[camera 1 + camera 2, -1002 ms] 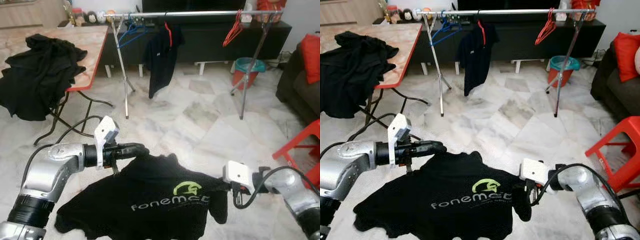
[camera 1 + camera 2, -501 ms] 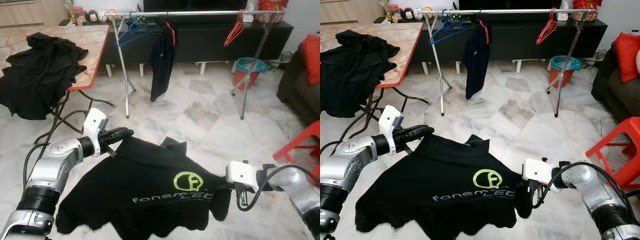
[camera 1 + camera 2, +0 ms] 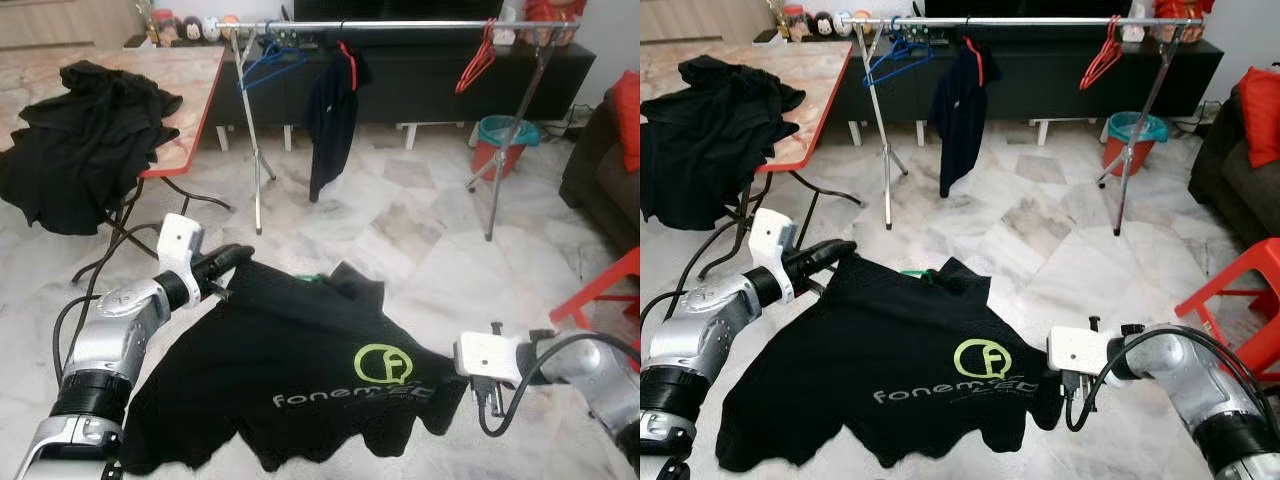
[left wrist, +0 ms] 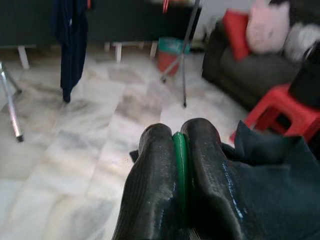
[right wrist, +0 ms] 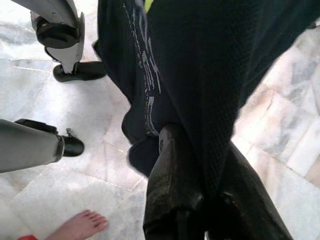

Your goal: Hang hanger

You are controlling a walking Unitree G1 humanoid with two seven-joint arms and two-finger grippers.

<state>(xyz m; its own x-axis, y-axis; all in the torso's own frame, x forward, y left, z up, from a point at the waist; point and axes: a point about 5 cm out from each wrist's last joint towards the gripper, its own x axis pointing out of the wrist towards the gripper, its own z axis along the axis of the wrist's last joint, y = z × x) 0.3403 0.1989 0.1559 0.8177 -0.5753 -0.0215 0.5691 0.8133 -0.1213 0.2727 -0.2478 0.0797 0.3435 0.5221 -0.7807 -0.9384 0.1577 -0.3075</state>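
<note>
2 grippers: left gripper (image 3: 238,255), right gripper (image 5: 200,200); 1 black shirt (image 3: 300,370) held between; 1 green hanger (image 4: 180,155); 1 clothes rail (image 3: 400,24) with 1 dark garment (image 3: 330,110), 1 blue hanger (image 3: 268,62), several red hangers (image 3: 477,62); 1 table (image 3: 190,90)

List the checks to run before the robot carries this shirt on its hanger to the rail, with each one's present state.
1. Left pincer shut on the green hanger: ok.
2. Right pincer shut on the black shirt: ok.
3. Shirt held spread between both arms, off the floor: ok.
4. Free space on the clothes rail between the hung dark shirt and the red hangers: ok.
5. Hanger's hook free of the fabric: cannot tell.
6. Bare foot close beside the robot: not ok.
</note>
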